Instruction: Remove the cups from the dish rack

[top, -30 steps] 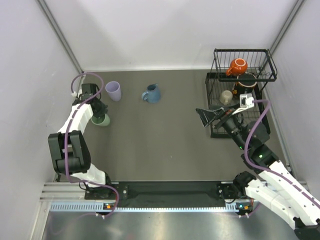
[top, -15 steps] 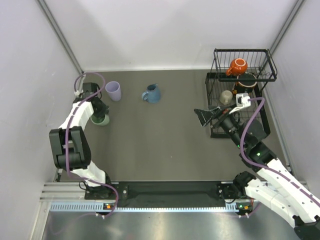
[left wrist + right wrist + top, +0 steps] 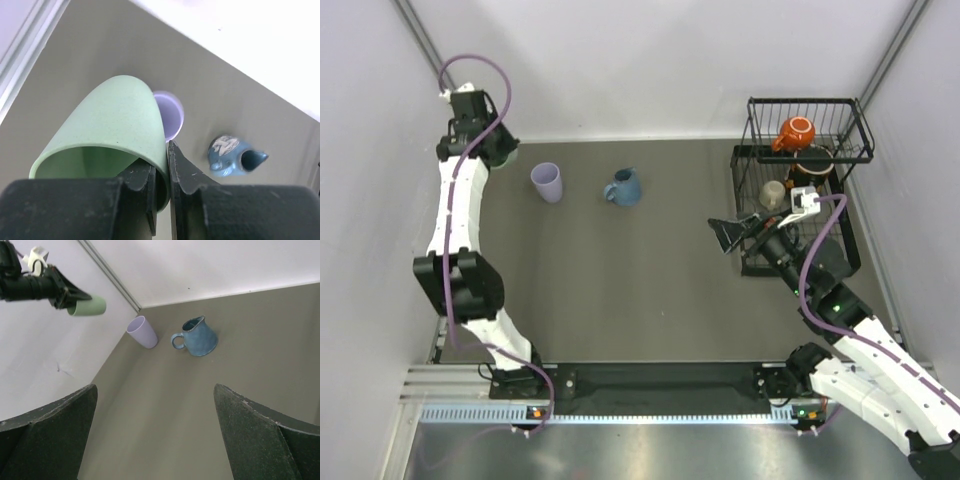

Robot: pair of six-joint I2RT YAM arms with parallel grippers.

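My left gripper [image 3: 162, 159] is shut on the wall of the pale green tumbler [image 3: 110, 125], one finger inside and one outside. It holds the tumbler tilted in the air by the far left corner [image 3: 498, 152]. A lavender tumbler [image 3: 547, 182] and a blue mug [image 3: 623, 187] stand on the table. The black wire dish rack [image 3: 806, 101] at the far right holds an orange mug [image 3: 795, 132] in its raised basket and a small beige mug [image 3: 774, 192] lower down. My right gripper [image 3: 730, 232] hangs open and empty just left of the rack.
Pale walls close in the table on the left, back and right. The right wrist view looks across the bare grey tabletop [image 3: 200, 405] toward the lavender tumbler [image 3: 142, 332], the blue mug [image 3: 197, 336] and the raised green tumbler [image 3: 87, 306].
The left arm has carried the green tumbler up off the table and away to the far left corner, tilting it. The right arm has hardly moved.
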